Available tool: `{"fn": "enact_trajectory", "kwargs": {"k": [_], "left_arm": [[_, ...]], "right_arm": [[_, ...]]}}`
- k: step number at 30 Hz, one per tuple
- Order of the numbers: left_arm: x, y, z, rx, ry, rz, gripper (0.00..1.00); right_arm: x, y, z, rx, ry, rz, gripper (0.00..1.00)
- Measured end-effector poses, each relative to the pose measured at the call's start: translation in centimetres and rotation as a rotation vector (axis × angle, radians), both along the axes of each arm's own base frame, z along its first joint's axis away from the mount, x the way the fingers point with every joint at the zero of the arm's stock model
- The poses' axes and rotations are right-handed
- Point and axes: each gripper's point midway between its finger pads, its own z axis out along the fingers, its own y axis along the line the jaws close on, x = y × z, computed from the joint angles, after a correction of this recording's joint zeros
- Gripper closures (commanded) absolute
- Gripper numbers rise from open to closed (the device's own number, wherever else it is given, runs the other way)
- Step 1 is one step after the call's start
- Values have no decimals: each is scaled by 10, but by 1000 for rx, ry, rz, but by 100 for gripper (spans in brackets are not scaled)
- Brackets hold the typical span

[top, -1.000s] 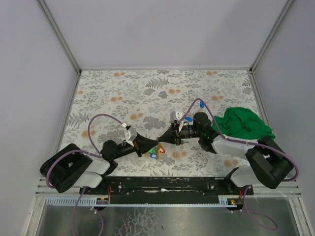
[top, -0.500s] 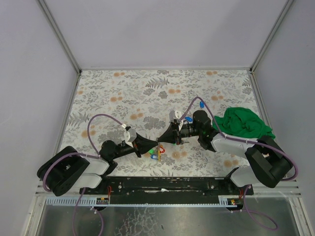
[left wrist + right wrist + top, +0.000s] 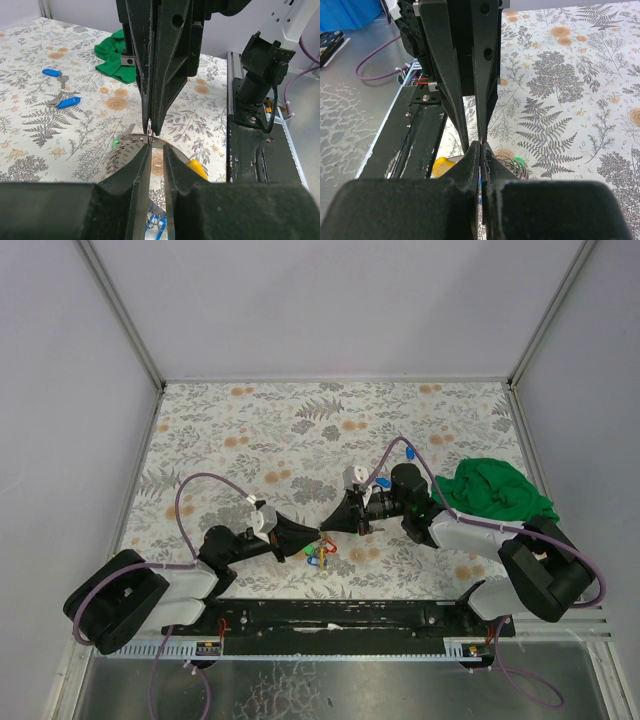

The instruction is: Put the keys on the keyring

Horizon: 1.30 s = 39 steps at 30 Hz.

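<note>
My right gripper (image 3: 324, 529) is shut on the thin keyring (image 3: 149, 130), which shows edge-on at its fingertips (image 3: 156, 120). The left gripper (image 3: 313, 537) meets it tip to tip. Its jaws (image 3: 156, 148) stand slightly open just below the ring, with a narrow gap between them and nothing in it. A cluster of keys (image 3: 320, 553) with blue, red, green and yellow tags hangs under the two tips. In the left wrist view I see a yellow tag (image 3: 196, 169), a green tag (image 3: 116, 143) and blue tags (image 3: 159, 223). Two blue-tagged keys (image 3: 383, 483) (image 3: 412, 453) lie loose on the table.
A green cloth (image 3: 497, 491) lies bunched at the right, beside the right arm. The flower-patterned table (image 3: 270, 430) stretches to the back wall. The black base rail (image 3: 340, 615) runs along the near edge. Purple cables loop over both arms.
The left jaws have parted a little beside the ring. The left arm's base link has swung slightly left and lower. The right gripper stays shut on the ring.
</note>
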Motion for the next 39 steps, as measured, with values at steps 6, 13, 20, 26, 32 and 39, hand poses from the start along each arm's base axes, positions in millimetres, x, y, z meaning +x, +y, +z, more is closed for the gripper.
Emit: {"fn": "enact_trajectory", "kwargs": {"k": [6, 13, 20, 26, 32, 39], "left_arm": [[-1, 0, 0, 6, -12, -6, 84], [0, 1, -2, 11, -3, 2, 84], [3, 0, -6, 20, 14, 13, 85], [10, 1, -5, 12, 25, 48, 85], [15, 1, -2, 1, 31, 69, 86], [12, -1, -3, 5, 34, 50, 100]], "right_arm": [[-2, 0, 0, 0, -10, 16, 100], [-2, 0, -3, -10, -4, 23, 100], [-2, 0, -6, -21, 4, 24, 100], [-2, -1, -8, -26, 6, 25, 100], [-2, -1, -9, -29, 8, 22, 100], [-2, -1, -9, -32, 11, 20, 100]]}}
